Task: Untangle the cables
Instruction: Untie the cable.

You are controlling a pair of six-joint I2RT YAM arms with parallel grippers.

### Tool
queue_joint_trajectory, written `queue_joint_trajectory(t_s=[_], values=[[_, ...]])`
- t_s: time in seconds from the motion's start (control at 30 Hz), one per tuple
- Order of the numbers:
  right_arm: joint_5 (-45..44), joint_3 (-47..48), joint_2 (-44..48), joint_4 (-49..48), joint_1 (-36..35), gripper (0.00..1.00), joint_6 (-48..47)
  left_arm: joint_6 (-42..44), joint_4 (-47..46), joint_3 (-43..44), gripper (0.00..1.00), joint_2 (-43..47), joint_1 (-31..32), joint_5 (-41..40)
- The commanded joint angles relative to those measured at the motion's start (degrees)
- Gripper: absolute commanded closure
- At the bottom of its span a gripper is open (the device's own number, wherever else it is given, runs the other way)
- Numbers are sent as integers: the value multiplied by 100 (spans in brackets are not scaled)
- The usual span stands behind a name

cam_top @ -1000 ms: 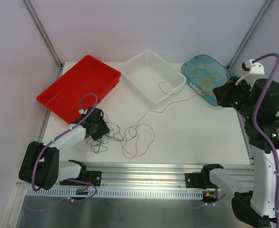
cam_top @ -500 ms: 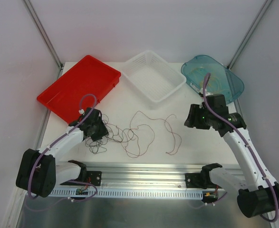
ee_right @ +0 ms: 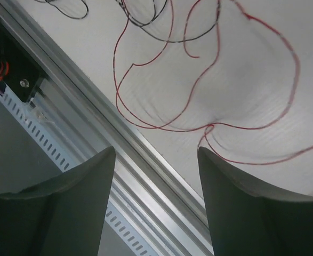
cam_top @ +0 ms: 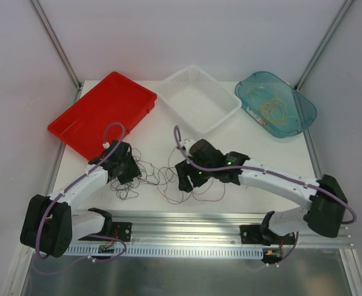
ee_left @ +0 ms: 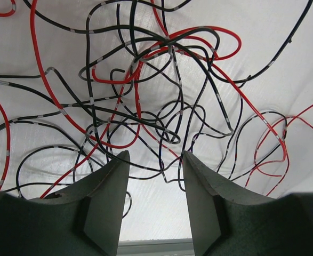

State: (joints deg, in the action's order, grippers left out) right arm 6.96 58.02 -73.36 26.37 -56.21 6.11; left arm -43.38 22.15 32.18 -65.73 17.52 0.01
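The cables (cam_top: pixel 150 175) lie as a loose tangle of thin red and black wires at the table's front centre. My left gripper (cam_top: pixel 124 170) sits at the tangle's left edge. In the left wrist view it (ee_left: pixel 155 160) is open, with the knot of cables (ee_left: pixel 169 48) just ahead and some wires crossing between the fingers. My right gripper (cam_top: pixel 190 180) hovers over the tangle's right side. It (ee_right: pixel 156 154) is open and holds nothing, and red cable (ee_right: pixel 218 124) loops lie beyond its tips. A yellow-orange cable (cam_top: pixel 273 111) rests in the teal bin.
A red tray (cam_top: pixel 82 117) stands at the back left, a white basket (cam_top: pixel 227 110) at the back centre and a teal bin (cam_top: pixel 304 111) at the back right. An aluminium rail (cam_top: pixel 187 222) runs along the table's front edge, a little in front of my right gripper's fingers (ee_right: pixel 81 101).
My right arm swung from the teal bin down to the table's centre and its gripper opened. The red cable once stretched toward the bin now lies on the table. The left arm barely moved.
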Motion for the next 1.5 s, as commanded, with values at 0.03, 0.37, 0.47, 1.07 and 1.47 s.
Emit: queue_joint_trajectory(t_s=[0.03,0.37,0.47,1.07,1.47], values=[[122,420,-994,-834,-671,33,285,92,105,-28,55,69,-38,131],[209,702,-2586,-1556,-1147,38,303,22,96,-81,55,35,-38,26],[253,667,-2736,-1661,-1156,45,251,-4,88,-81,55,8,-38,25],[-1144,842,848,1395,-595,99,-1366,4,96,446,55,-1037,-91,-774],[-1838,2950,2783,2891,1191,99,-2157,92,88,605,55,-1363,-266,-827]])
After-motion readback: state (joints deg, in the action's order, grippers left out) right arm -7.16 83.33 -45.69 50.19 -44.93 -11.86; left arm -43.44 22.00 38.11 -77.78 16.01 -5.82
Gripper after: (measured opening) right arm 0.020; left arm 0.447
